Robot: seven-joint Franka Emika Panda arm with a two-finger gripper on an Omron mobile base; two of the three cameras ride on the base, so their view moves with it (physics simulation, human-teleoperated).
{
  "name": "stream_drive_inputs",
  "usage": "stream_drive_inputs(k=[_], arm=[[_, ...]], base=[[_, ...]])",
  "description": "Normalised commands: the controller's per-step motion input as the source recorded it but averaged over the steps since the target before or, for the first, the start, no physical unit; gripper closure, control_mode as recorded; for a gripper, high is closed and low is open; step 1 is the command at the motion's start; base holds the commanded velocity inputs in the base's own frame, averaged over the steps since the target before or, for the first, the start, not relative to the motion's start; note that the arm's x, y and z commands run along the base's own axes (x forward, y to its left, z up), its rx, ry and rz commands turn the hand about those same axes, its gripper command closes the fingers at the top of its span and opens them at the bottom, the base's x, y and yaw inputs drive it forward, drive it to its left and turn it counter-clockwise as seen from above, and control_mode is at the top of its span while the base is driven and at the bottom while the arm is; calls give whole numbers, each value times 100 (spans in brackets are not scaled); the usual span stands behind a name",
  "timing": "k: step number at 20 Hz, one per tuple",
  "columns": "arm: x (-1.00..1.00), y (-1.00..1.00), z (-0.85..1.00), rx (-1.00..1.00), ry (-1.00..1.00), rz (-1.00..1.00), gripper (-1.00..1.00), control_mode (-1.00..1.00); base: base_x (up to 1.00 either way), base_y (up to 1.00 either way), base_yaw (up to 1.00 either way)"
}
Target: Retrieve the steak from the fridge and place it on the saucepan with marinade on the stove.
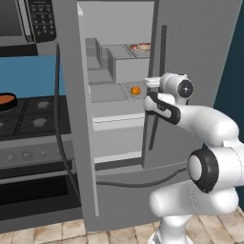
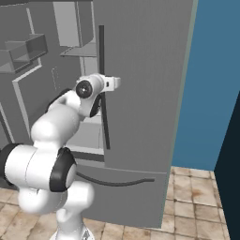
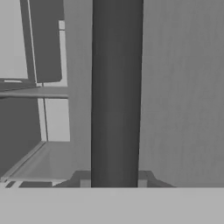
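Observation:
The fridge [image 1: 200, 47] stands with its left door [image 1: 71, 105] swung open and its right door [image 2: 140, 70] closed. The steak [image 1: 141, 46] lies on an upper inner shelf. My gripper [image 1: 152, 83] [image 2: 109, 83] is shut on the right door's long dark handle [image 1: 162, 52] [image 3: 116, 87]. In the hand view the handle runs up between my fingertips [image 3: 85, 179]. To the left, on the stove [image 1: 35, 119], sits the black saucepan [image 1: 10, 105] with orange-brown marinade [image 1: 5, 99] in it.
A small orange ball [image 1: 136, 90] rests on a lower fridge shelf. A microwave [image 1: 28, 19] hangs above the stove, and the oven door [image 1: 33, 190] is below it. A blue wall [image 2: 211, 70] stands right of the fridge. The floor [image 2: 192, 187] is tiled.

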Motion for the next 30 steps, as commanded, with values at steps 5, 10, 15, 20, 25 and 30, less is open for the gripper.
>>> stream_drive_inputs(k=[5, 10, 15, 20, 25, 30], arm=[[-39, -48, 0, -2, 17, -1, 100, -100], [-55, -72, 0, -1, 17, -3, 100, -100], [-66, -88, -8, 0, 10, -7, 100, -100], [-75, -100, -20, 0, 0, -13, 100, -100], [-56, -100, -1, 0, 1, -18, 100, -100], [-31, -100, 0, 2, 13, -17, 100, -100]], base=[[0, 0, 0], [0, 0, 0], [0, 0, 0], [0, 0, 0], [0, 0, 0], [0, 0, 0]])
